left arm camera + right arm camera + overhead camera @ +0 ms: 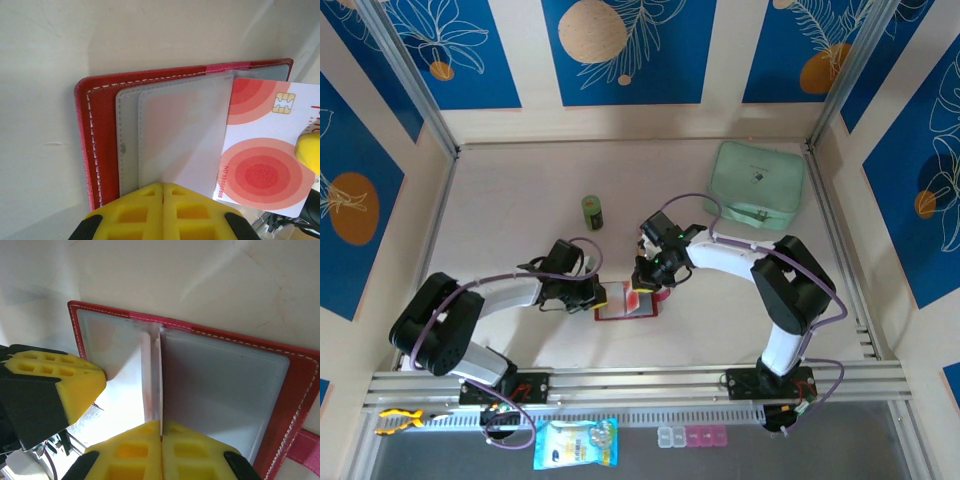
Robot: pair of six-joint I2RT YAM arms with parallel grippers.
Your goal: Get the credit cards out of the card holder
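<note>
The left gripper is closed. Its yellow fingertips are pressed together with nothing between them, bearing down on the greyish clear sleeves of the card holder. The holder lies open and flat on the table, directly under and ahead of those tips. Its long axis runs from the left gripper across to the right one. One credit card, white with red rings and a chip, sticks about halfway out of a sleeve. Its long axis runs across the holder's, and its free edge points away from the left fingertips toward the right gripper. That gripper is closed as well. A thin pale sheet stands edge-on between its fingertips, apparently the card's free edge. In the left wrist view one of its yellow fingers touches the card's far edge. Well beyond the right gripper lies a mint-green pouch.
</note>
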